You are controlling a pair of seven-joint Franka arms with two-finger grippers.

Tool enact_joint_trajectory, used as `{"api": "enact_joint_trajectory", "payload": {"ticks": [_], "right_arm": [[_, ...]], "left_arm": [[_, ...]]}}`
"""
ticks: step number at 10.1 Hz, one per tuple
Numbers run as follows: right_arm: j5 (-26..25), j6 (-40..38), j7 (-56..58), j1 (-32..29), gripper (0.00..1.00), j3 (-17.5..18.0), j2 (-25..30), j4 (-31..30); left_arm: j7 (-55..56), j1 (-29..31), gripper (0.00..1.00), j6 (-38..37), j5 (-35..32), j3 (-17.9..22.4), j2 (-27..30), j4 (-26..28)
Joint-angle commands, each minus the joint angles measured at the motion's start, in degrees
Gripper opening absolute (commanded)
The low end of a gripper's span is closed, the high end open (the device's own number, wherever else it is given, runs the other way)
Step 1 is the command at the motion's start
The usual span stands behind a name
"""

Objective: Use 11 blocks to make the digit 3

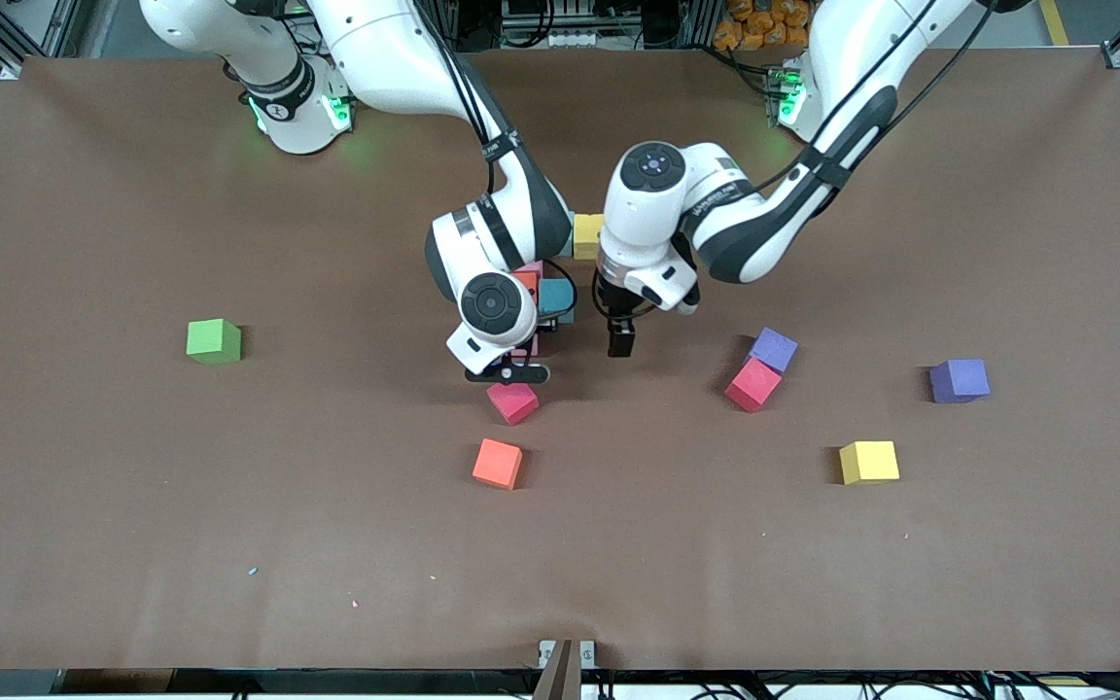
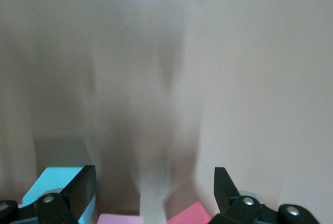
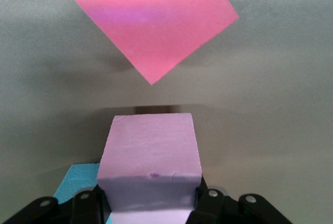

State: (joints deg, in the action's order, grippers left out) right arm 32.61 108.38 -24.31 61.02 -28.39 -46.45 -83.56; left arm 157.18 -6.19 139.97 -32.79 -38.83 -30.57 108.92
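My right gripper (image 1: 511, 372) is shut on a pale pink block (image 3: 150, 166) and hangs over a crimson block (image 1: 512, 402) (image 3: 156, 23). Under that arm's hand a group of blocks shows in part: light blue (image 1: 553, 297), orange (image 1: 526, 282) and yellow (image 1: 587, 235). An orange block (image 1: 497, 463) lies nearer the front camera. My left gripper (image 1: 621, 340) (image 2: 153, 190) is open with nothing between its fingers, over the table beside the light blue block (image 2: 52, 182). Loose toward the left arm's end lie a crimson block (image 1: 752, 384), two purple ones (image 1: 773, 349) (image 1: 960, 379) and a yellow one (image 1: 868, 462).
A lone green cube (image 1: 213, 341) sits toward the right arm's end of the brown table (image 1: 229, 544). The two hands hang close together over the middle.
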Motion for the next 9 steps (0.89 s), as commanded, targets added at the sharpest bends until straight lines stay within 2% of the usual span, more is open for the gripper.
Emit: {"api": "enact_joint_trajectory", "payload": {"ticks": [1,2,5,9], "right_arm": [[0.35,-3.68,-1.00,-1.43,0.00,1.32,-3.45,5.49],[0.26,-5.44,-1.00,-1.69,0.00,1.32,-4.51,7.26],[-0.62,-5.63,-0.83,-1.70,0.00,1.49,-4.96,7.36],[-0.45,-6.69,-0.91,-2.05,0.00,1.49,-5.49,7.36]], "left_arm": [[2.37,3.72,1.00,-0.32,-2.89,-1.25,1.04,1.73],[-0.36,4.86,1.00,-0.40,-2.89,-1.25,0.52,1.73],[-10.19,8.81,1.00,-0.67,-0.53,-1.25,0.07,1.38],[-33.46,13.65,1.00,-5.39,5.80,-1.25,0.07,-0.98]]}}
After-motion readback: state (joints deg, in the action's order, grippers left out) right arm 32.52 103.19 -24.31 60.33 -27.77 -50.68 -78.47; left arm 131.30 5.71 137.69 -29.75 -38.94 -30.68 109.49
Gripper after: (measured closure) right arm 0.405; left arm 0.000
